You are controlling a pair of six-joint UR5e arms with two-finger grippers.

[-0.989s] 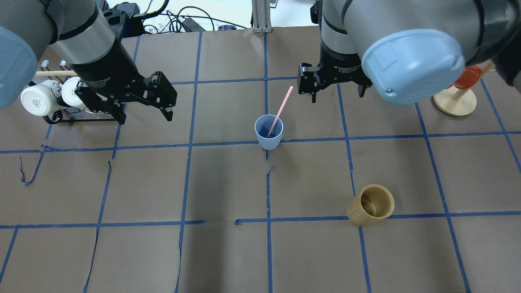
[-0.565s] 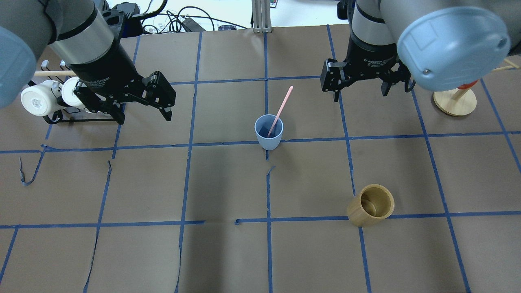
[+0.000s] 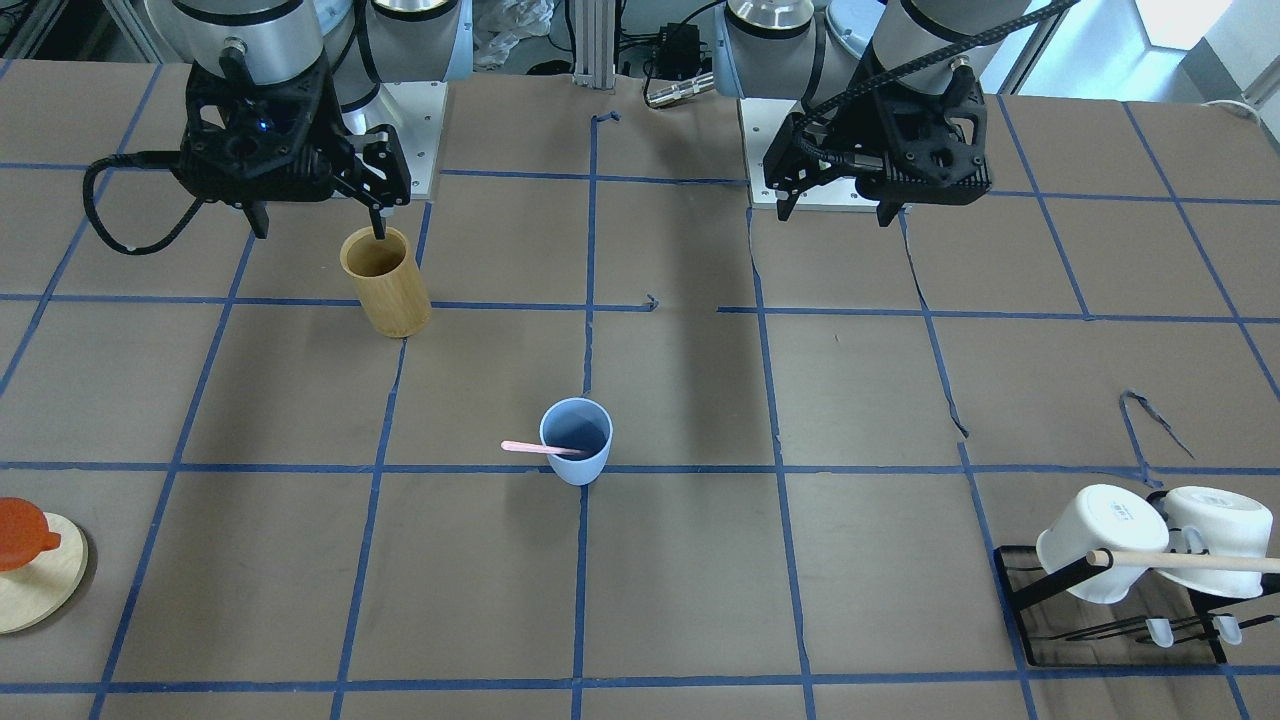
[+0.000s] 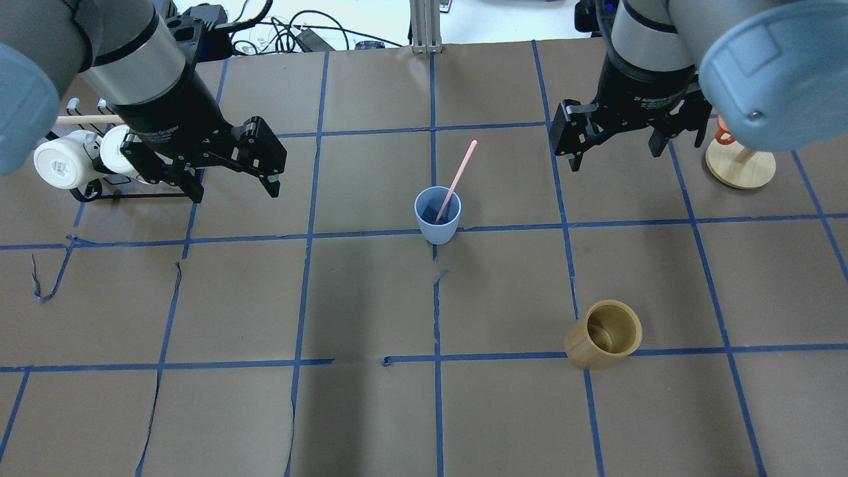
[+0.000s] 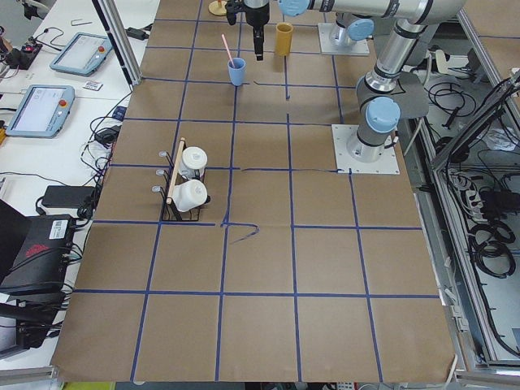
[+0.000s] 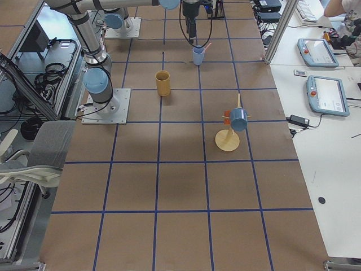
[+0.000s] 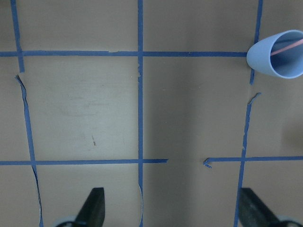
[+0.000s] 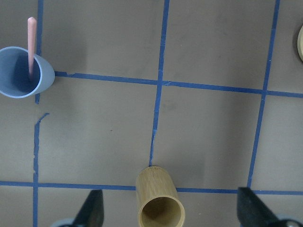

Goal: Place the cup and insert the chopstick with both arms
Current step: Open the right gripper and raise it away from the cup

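We see a light-blue cup (image 4: 436, 232) standing upright near the middle of the brown-papered table (image 4: 371, 298), at a crossing of blue tape lines (image 4: 371, 233). A pink chopstick (image 4: 462, 171) rests inside it, leaning on the rim, its upper end tilted toward the robot's right.

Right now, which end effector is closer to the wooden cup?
Right. The right end effector hangs near the wooden cup; the left end effector is far off, over to the left.

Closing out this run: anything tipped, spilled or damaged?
Nothing tipped: the blue cup stands upright, the pink chopstick leaning inside. Only the blue tape grid is torn and lifting near the middle.
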